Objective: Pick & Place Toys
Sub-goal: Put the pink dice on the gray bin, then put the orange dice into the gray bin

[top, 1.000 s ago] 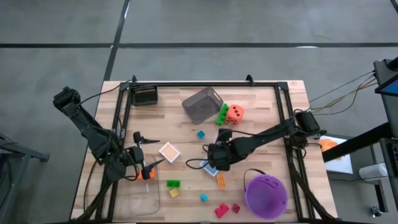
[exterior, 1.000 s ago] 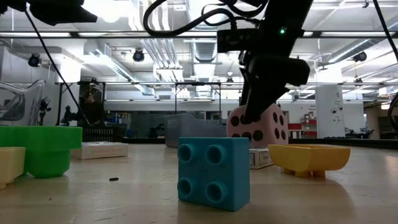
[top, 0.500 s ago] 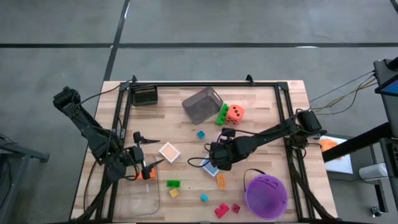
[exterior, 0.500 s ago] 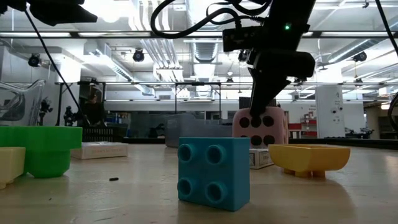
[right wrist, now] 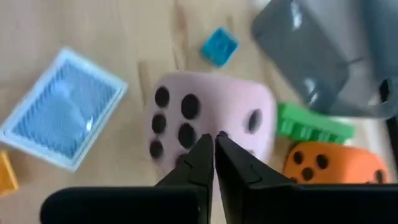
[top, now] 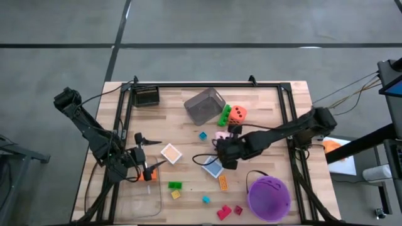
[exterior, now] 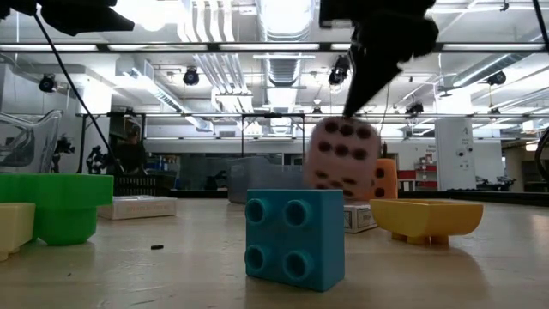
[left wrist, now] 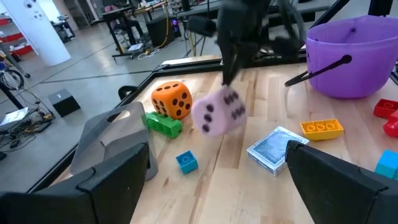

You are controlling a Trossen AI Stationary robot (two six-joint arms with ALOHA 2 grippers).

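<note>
The pink dotted die (top: 221,135) hangs tilted near the table's middle, with my right gripper (right wrist: 212,142) shut on it. It also shows in the low view (exterior: 343,160) and the left wrist view (left wrist: 217,112). Close behind it, the orange die (top: 237,113) and a green brick (top: 223,115) rest on the table. A blue tile (top: 212,167) lies flat just near of the right gripper. My left gripper (top: 152,167) waits open at the table's left, touching nothing, beside a white-rimmed tile (top: 171,153). My right gripper pinches the pink die at its upper face (right wrist: 214,121), only at the fingertips (exterior: 350,110). The fingers slant down onto it from above and from the table's right. The die hangs tilted below them, just off the table.
A purple bucket (top: 269,196) stands at the near right. A grey container (top: 204,105) and a black box (top: 146,96) sit at the far side. Small bricks lie scattered: blue (top: 202,135), green (top: 174,185), yellow (top: 175,194), orange (top: 222,182), red (top: 223,212).
My right gripper has risen, uncovering more of the blue tile. The pink die, which stood on the table, has come up with it and now hangs tilted.
</note>
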